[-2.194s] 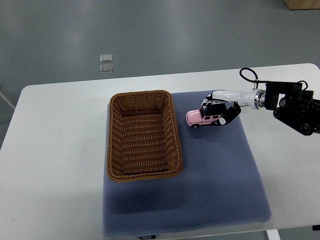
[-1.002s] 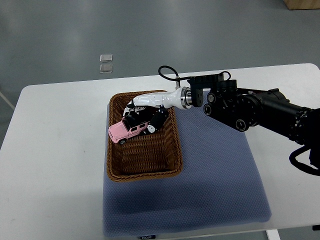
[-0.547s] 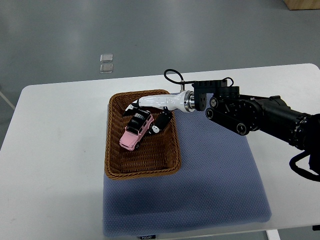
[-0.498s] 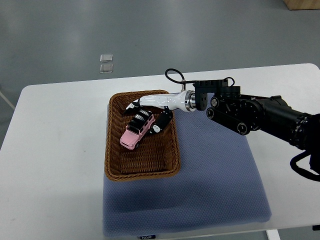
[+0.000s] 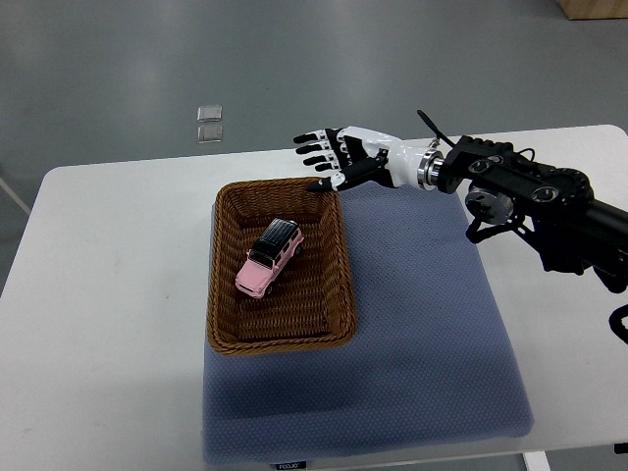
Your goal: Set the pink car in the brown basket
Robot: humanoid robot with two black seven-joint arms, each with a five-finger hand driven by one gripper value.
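Pink car (image 5: 267,260) – black roof, tilted diagonally – lies inside brown basket (image 5: 228,330); right hand (image 5: 339,159) spread empty above basket's far rim.

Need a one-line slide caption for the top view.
Pink car lies in the brown basket; right hand open above its far rim.

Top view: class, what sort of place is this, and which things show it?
Probably a robot test lab: a white table on a bare grey floor, a blue mat as a work area, and a robot's right hand near a brown basket holding a pink car.
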